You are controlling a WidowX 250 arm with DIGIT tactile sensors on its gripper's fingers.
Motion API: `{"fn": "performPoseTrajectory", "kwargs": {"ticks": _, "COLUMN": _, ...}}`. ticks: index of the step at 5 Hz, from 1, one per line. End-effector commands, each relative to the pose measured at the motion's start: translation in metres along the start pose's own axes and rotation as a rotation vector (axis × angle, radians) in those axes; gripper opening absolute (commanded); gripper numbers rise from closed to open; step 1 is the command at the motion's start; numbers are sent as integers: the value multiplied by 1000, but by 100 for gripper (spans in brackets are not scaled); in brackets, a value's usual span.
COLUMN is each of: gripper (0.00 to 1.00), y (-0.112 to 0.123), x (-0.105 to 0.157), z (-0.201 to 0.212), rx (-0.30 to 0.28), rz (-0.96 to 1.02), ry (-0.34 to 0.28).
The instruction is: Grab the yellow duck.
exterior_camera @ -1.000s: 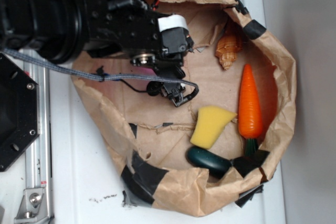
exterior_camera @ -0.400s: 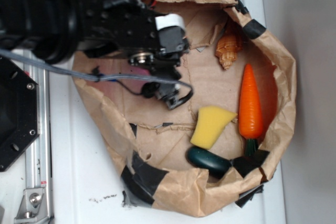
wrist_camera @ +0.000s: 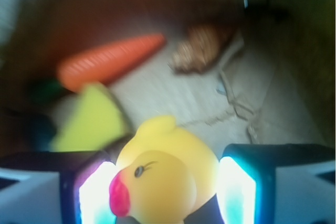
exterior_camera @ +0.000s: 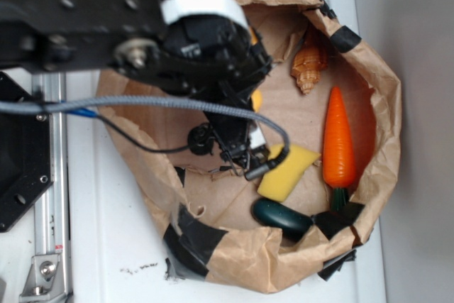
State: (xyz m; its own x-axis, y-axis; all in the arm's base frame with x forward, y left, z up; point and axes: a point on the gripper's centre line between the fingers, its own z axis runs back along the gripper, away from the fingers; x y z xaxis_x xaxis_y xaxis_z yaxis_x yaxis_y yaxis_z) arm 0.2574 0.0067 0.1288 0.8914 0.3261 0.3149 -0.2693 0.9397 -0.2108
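The yellow duck (wrist_camera: 168, 169) fills the bottom of the wrist view, glossy, with a red beak pointing left. It sits between the two lit pads (wrist_camera: 233, 190), which press on its sides. My gripper (wrist_camera: 167, 182) is shut on it, above the brown paper floor. From the exterior view the black arm covers most of it. Only a yellow sliver of the duck (exterior_camera: 257, 99) shows at the right edge of the gripper (exterior_camera: 241, 86).
All lies inside a brown paper bag with taped rim (exterior_camera: 386, 104). An orange carrot (exterior_camera: 338, 140) lies at the right, a yellow wedge sponge (exterior_camera: 291, 172) beside it, a shell (exterior_camera: 308, 69) above, and a dark green object (exterior_camera: 280, 218) below.
The arm has risen toward the exterior camera and shifted right, now looking much larger. Its hanging camera and cable now overlap the sponge's left edge.
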Motion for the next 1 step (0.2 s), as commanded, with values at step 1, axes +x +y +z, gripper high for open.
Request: {"fn": "performPoseTrajectory", "kwargs": {"ticks": 1, "gripper": 0, "y": -24, "x": 31, "z": 58, "rx": 7, "rz": -27, "ry": 11}}
